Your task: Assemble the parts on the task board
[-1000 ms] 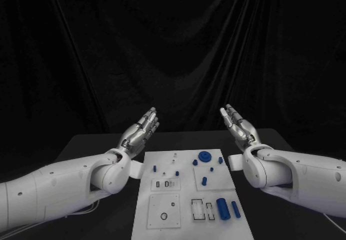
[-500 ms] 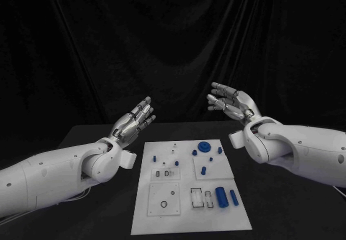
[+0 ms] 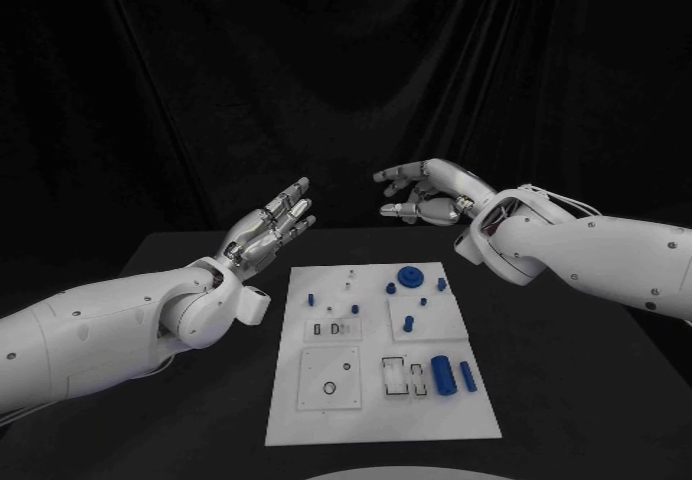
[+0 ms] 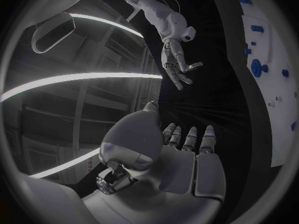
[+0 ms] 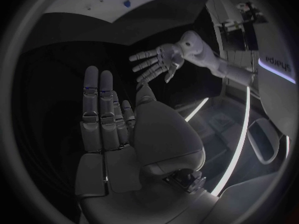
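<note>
Head view first, nearest things first: the white rectangular task board [image 3: 382, 420] lies flat on the black surface [image 3: 577, 380] in front of me, between my two arms. On its near right part two blue cylinders [image 3: 453, 375] lie side by side, just beside a pair of dark-outlined rectangular slots [image 3: 404, 377]. To their left sits a square white panel with a small dark ring [image 3: 329, 387] on it. Further along the board, smaller blue pieces stand apart from one another, and a round blue knob-like part [image 3: 410, 277] sits near the far edge with another small blue part [image 3: 441, 286] close to it.

Beyond the board's far left corner, my left robot hand [image 3: 271, 228] is raised above the surface, released, fingers straight and slightly apart, grasping nothing. My right robot hand [image 3: 427, 194] hangs in the air past the far right corner of the board, fingers loosely curved and spread, also empty. Both are well apart from every part.

From my left wrist, my own flat palm [image 4: 187, 164] faces the other hand [image 4: 177, 64], with the board [image 4: 274, 84] off to one side. From my right wrist, my fingers [image 5: 99, 114] are extended and apart.
</note>
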Robot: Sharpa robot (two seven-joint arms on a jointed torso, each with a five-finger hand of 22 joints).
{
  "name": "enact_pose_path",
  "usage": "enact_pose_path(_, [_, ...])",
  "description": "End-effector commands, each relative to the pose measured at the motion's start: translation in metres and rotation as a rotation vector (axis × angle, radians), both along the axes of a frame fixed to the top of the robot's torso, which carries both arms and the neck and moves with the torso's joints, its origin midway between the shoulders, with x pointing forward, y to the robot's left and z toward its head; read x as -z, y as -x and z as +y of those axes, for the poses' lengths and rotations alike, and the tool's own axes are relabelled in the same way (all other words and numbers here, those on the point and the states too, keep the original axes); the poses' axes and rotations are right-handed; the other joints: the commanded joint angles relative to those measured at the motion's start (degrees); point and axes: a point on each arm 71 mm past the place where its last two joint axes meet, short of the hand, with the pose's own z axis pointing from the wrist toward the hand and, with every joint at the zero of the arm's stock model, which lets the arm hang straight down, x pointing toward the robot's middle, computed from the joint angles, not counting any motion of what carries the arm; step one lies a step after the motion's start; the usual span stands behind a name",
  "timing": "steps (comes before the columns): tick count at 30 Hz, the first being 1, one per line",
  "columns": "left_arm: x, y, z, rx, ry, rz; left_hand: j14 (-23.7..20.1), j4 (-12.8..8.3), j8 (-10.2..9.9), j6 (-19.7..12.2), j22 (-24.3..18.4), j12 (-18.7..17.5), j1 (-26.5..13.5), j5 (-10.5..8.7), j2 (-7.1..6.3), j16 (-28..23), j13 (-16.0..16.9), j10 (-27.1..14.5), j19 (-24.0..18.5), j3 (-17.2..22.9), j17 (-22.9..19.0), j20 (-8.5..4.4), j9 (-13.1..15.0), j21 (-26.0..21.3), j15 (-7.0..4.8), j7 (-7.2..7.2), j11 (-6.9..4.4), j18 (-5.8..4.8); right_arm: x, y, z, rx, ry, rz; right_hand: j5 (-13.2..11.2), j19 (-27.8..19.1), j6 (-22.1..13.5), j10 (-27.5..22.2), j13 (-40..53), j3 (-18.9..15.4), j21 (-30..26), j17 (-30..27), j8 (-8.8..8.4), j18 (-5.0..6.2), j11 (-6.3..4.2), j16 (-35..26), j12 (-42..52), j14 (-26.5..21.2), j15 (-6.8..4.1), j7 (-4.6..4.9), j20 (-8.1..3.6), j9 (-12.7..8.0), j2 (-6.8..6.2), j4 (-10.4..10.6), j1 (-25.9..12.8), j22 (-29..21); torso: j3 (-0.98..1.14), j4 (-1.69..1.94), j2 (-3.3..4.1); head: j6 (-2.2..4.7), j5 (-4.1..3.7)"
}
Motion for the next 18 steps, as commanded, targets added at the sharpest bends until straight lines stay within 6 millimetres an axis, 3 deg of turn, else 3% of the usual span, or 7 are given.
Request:
enact_pose_path(1, [-0.009, 0.003, -0.002, 0.026, 0.035, -0.08, -0.02, -0.06, 0.35, 0.61, 0.08, -0.19, 0.86, 0.63, -0.02, -0.21, -0.07, 0.03, 0.03, 0.4, -0.09, 0.63, 0.09, 0.0, 0.35, 0.18, 0.43, 0.52, 0.009, -0.002, 0.002, 0.006, 0.373, -0.115, -0.63, 3.62, 4.36, 3.23, 0.18, 1.52, 3.66, 2.75, 0.53, 0.57, -1.35, 4.44, -0.83, 4.8, -1.81, -0.44, -1.77, 0.5, -1.37, -0.07, 0.01, 2.48, -0.23, 0.12, 0.22, -0.7, -0.02])
enact_pose_path(4, [-0.011, 0.005, 0.001, 0.022, 0.035, -0.081, -0.02, -0.13, 0.38, 0.89, 0.1, -0.19, 1.26, 1.11, -0.05, -0.21, -0.07, 0.03, 0.06, 0.52, -0.09, 0.76, 0.12, 0.03, 0.46, 0.29, 0.52, 0.52, 0.012, -0.004, 0.004, 0.014, 0.448, -0.123, -1.58, 4.01, 5.98, 6.37, 0.08, 3.34, 8.73, 6.3, -0.05, 0.45, -2.04, 9.36, -2.96, 6.03, -2.8, -1.61, -2.95, 0.76, -2.77, -0.35, -0.05, 6.74, -0.31, 0.16, 0.31, -1.67, 0.14])
enact_pose_path(7, [-0.012, 0.006, 0.003, 0.021, 0.036, -0.082, -0.02, -0.16, 0.48, 1.46, 0.13, -0.19, 1.69, 1.57, -0.09, -0.21, -0.07, 0.03, 0.11, 0.63, -0.09, 0.89, 0.2, 0.07, 0.48, 0.47, 0.64, 0.53, 0.016, -0.008, 0.007, 0.019, 0.52, -0.129, -2.2, 6.8, 9.0, 9.26, 0.37, 5.07, 22.69, 9.73, -0.01, -1.4, -2.68, 14.33, -4.44, 7.99, -3.67, -0.99, -3.69, 1.72, -4.16, -0.92, 0.14, 23.42, -0.35, 0.43, 0.55, -2.19, 0.18])
enact_pose_path(9, [-0.012, 0.007, 0.005, 0.02, 0.037, -0.081, -0.02, -0.2, 0.53, 1.79, 0.11, -0.19, 2.04, 2.0, -0.04, -0.21, -0.07, 0.03, 0.09, 0.77, -0.09, 0.99, 0.24, 0.05, 0.53, 0.68, 0.75, 0.51, 0.018, -0.009, 0.009, 0.017, 0.555, -0.134, -2.2, 7.83, 10.3, 10.92, 0.44, 5.91, 28.38, 12.6, 0.02, -2.16, -2.73, 17.56, -4.89, 8.85, -3.94, -0.84, -4.02, 2.29, -4.57, -1.27, 0.32, 30.21, -0.37, 0.56, 0.69, -2.42, 0.1])
enact_pose_path(11, [-0.013, 0.008, 0.007, 0.02, 0.037, -0.079, -0.02, -0.22, 0.55, 1.91, 0.13, -0.19, 2.1, 2.08, -0.03, -0.21, -0.07, 0.03, 0.11, 0.81, -0.09, 1.01, 0.25, 0.07, 0.53, 0.7, 0.76, 0.51, 0.021, -0.009, 0.011, 0.013, 0.586, -0.135, -2.79, 8.38, 11.0, 11.82, 0.39, 6.73, 33.0, 21.09, -0.23, -2.8, -3.18, 24.65, -5.7, 10.02, -4.29, -0.85, -4.25, 2.74, -5.18, -1.51, 0.46, 35.92, -0.42, 0.71, 0.88, -2.49, -0.11])
enact_pose_path(17, [-0.012, 0.009, 0.012, 0.02, 0.036, -0.075, -0.02, -0.24, 0.57, 2.08, 0.12, -0.19, 2.29, 2.27, 0.04, -0.21, -0.07, 0.03, 0.1, 0.91, -0.09, 1.08, 0.27, 0.06, 0.58, 0.77, 0.82, 0.51, 0.033, -0.01, 0.015, 0.002, 0.649, -0.114, -3.39, 7.1, 11.7, 12.32, 0.37, 8.01, 36.12, 25.82, -0.62, -3.02, -3.36, 28.93, -7.25, 9.2, -4.27, -0.34, -4.2, 3.34, -6.24, -1.46, 0.1, 39.82, -0.49, 1.67, 2.15, -1.97, -1.43])
enact_pose_path(18, [-0.012, 0.009, 0.013, 0.019, 0.036, -0.074, -0.02, -0.24, 0.57, 2.08, 0.12, -0.19, 2.29, 2.27, 0.04, -0.21, -0.07, 0.03, 0.1, 0.91, -0.09, 1.08, 0.27, 0.06, 0.58, 0.77, 0.82, 0.51, 0.035, -0.01, 0.016, 0.001, 0.656, -0.108, -3.4, 7.04, 11.76, 12.28, 0.37, 8.12, 36.36, 26.28, -0.63, -3.05, -3.36, 29.34, -7.39, 9.17, -4.26, -0.25, -4.19, 3.38, -6.32, -1.47, 0.06, 40.16, -0.49, 1.75, 2.75, -1.4, -1.64])
